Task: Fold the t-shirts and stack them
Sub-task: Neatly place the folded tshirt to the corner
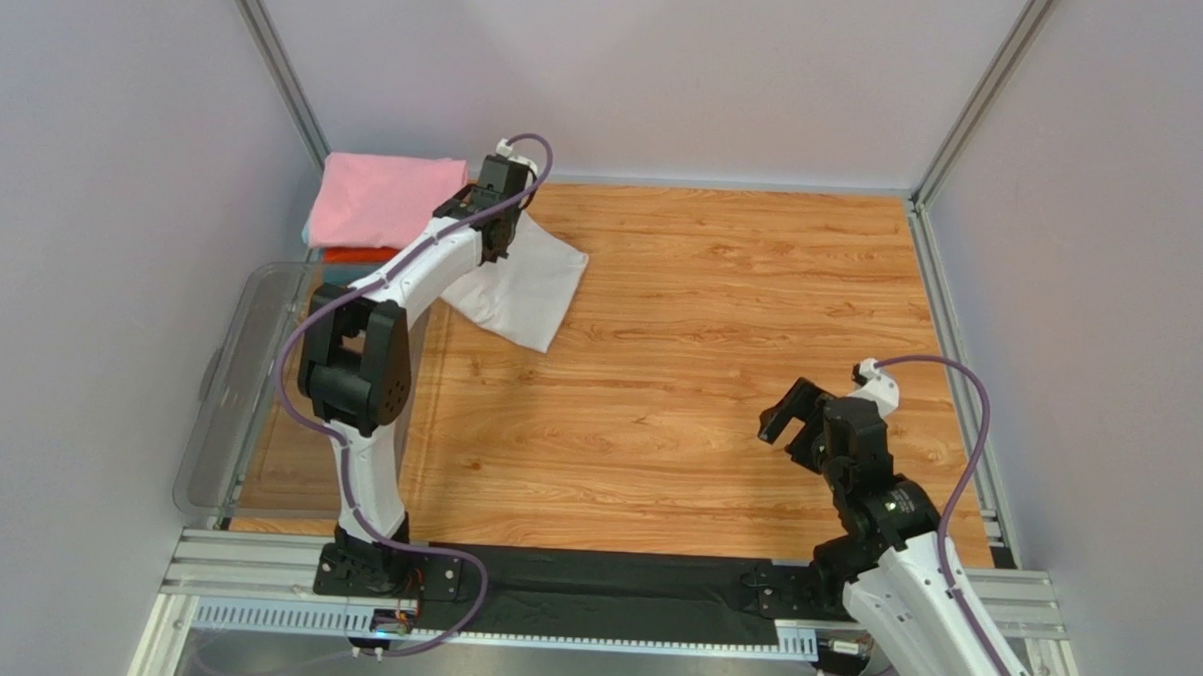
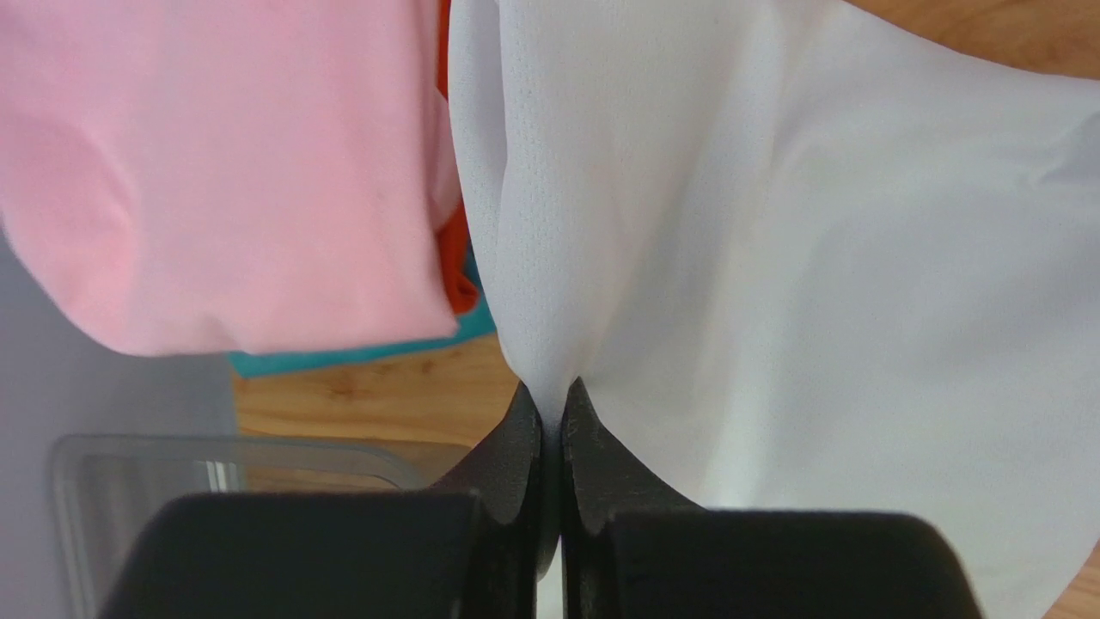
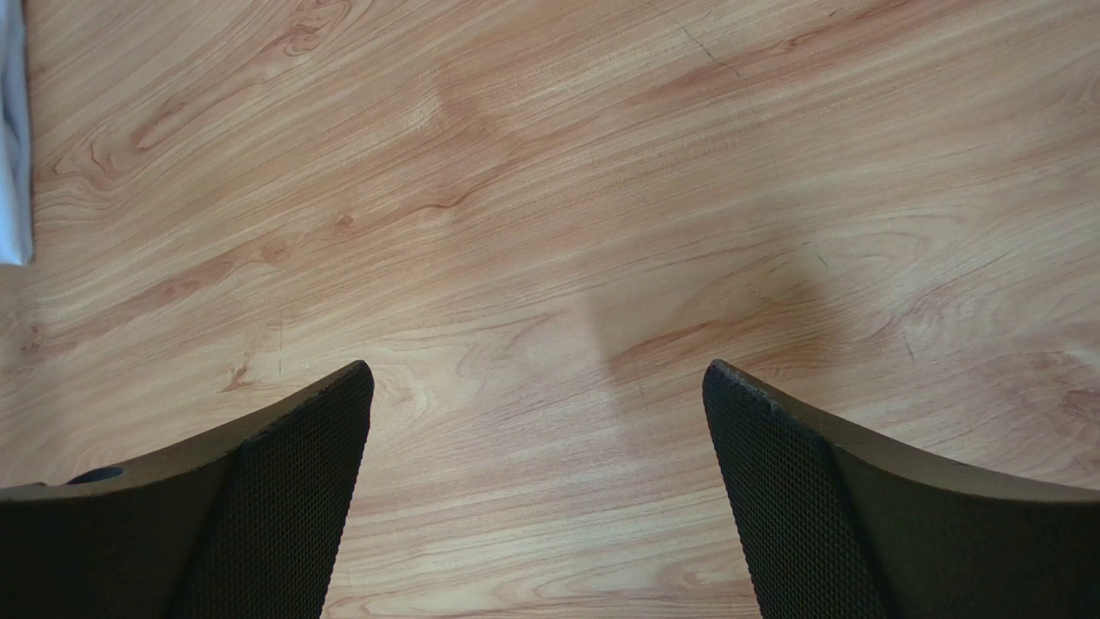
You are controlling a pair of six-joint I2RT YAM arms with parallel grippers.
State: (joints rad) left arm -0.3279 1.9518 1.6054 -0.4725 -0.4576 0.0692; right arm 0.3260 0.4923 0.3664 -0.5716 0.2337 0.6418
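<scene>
Cloth fills the left jaws: they are pinched shut on an edge of the folded white shirt point(image 1: 531, 288), which spreads away from them to the right, low over the bench point(image 1: 712, 372). The stack lies just left of it in the far-left corner: pink shirt point(image 1: 384, 196) on top, orange-red shirt point(image 2: 455, 252) and teal shirt point(image 2: 349, 360) beneath. The left arm is far nearer. The right jaws hang wide open, well apart. A clear bin point(image 1: 230, 385) along the left edge probably stays out of a short leftward carry.
</scene>
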